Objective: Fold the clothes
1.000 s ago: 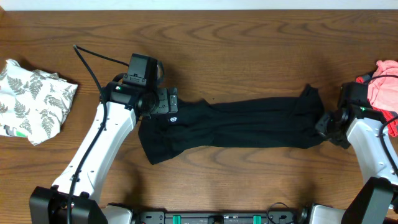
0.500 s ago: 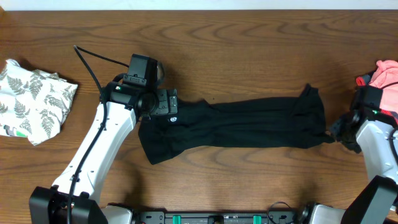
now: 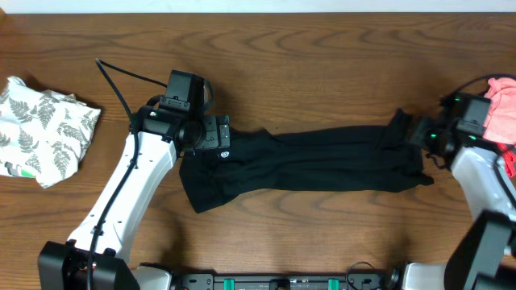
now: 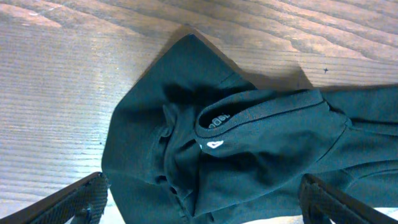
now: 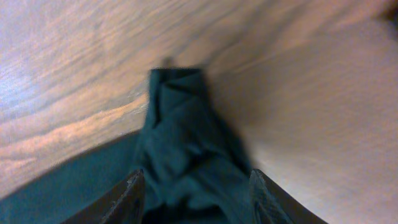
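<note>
Black garment (image 3: 314, 165) lies stretched across the desk (image 3: 322, 64). Right end effector (image 3: 419, 133) has released its right end and come back to the top corner, jaws partly apart astride the cloth. Left end effector (image 3: 216, 133) hangs wide over the white logo (image 3: 226, 154). A regrasp seems next.

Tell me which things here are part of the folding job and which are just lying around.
Job: black garment, lying between the left gripper and right gripper; fern-print cloth at the left edge; pink garment at the right edge.
Lying about: nothing else; the black cable is attached to the left arm.
</note>
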Tool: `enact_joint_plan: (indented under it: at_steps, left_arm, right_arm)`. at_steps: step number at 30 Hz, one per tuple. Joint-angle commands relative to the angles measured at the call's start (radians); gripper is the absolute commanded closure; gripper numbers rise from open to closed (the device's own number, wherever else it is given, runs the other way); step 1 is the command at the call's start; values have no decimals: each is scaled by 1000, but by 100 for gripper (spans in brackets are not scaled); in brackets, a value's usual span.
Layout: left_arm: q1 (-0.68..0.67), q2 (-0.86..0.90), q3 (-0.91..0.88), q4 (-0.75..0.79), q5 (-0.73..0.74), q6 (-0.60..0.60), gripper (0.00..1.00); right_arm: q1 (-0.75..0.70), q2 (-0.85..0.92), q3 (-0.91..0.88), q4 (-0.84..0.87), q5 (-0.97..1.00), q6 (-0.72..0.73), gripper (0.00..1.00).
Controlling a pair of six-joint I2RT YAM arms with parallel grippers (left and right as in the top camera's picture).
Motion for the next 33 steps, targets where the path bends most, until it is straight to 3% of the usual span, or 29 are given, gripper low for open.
enact_joint_plan:
  at_steps: [1, 8, 11, 16, 18, 33]
  left_arm:
    - [5, -3, 17, 0, -8, 2, 2]
    - [5, -3, 17, 0, -8, 2, 2]
    - [5, -3, 17, 0, -8, 2, 2]
    - [5, -3, 17, 0, -8, 2, 2]
    - [5, -3, 17, 0, -8, 2, 2]
    - [5, -3, 17, 0, -8, 2, 2]
  right_arm:
    - [40, 69, 12, 29, -16, -28, 50]
    - [56, 152, 12, 82, -8, -28, 50]
    - [56, 163, 12, 87, 2, -28, 55]
    - [56, 167, 12, 84, 26, -28, 91]
    - [56, 167, 12, 81, 25, -28, 99]
    - [56, 56, 93, -119, 64, -14, 99]
